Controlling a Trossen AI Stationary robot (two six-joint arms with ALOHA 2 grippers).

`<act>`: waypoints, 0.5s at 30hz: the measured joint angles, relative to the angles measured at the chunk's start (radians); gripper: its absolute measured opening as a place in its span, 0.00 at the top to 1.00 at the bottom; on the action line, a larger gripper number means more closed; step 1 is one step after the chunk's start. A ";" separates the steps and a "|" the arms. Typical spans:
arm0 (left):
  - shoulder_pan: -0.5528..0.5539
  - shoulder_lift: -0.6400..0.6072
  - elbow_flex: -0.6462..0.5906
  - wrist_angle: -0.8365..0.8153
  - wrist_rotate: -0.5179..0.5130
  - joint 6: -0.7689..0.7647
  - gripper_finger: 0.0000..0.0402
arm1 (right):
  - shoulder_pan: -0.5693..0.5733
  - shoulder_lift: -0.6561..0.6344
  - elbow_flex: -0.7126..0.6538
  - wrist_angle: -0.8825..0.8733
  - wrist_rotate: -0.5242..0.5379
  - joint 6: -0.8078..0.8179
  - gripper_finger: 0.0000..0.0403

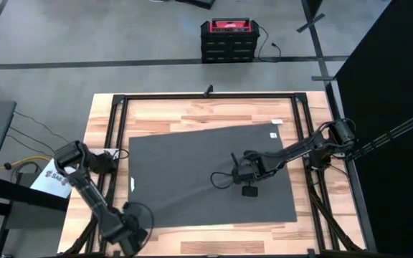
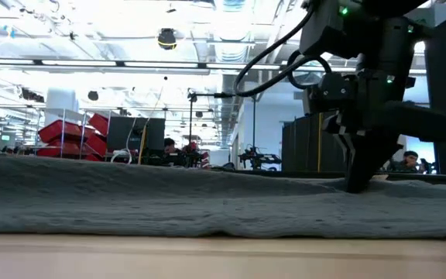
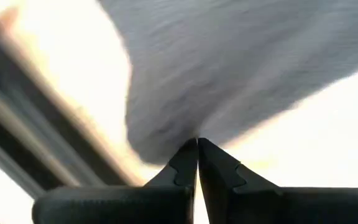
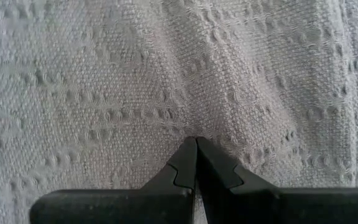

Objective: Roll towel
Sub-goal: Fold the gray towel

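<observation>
The towel (image 1: 192, 172) is lying flat across the middle of the wooden table (image 1: 214, 115), its small white tag (image 1: 272, 135) at the far right edge. The right gripper (image 1: 229, 178) is pressing down on the cloth near its centre, its 2 fingers (image 4: 185, 165) clenched together with the weave puckering at their tips. The left gripper (image 1: 136, 231) is moving at the towel's near left corner, fingers (image 3: 185, 165) likewise closed tight. Beyond the far edge, a red and black box (image 1: 228, 39) is sitting on the floor.
</observation>
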 joint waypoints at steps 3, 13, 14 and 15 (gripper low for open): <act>-0.032 -0.001 0.000 0.010 -0.146 -0.041 1.00 | -0.012 0.000 0.000 -0.001 0.000 -0.008 1.00; 0.172 -0.013 -0.040 -0.191 -0.588 0.125 1.00 | 0.009 0.000 0.000 0.011 -0.022 -0.027 1.00; 0.221 -0.011 -0.071 -0.212 -0.589 0.147 1.00 | 0.017 0.000 0.000 0.012 -0.022 -0.028 1.00; 0.271 -0.011 -0.098 -0.223 -0.589 0.179 1.00 | 0.022 0.000 0.000 0.012 -0.023 -0.028 1.00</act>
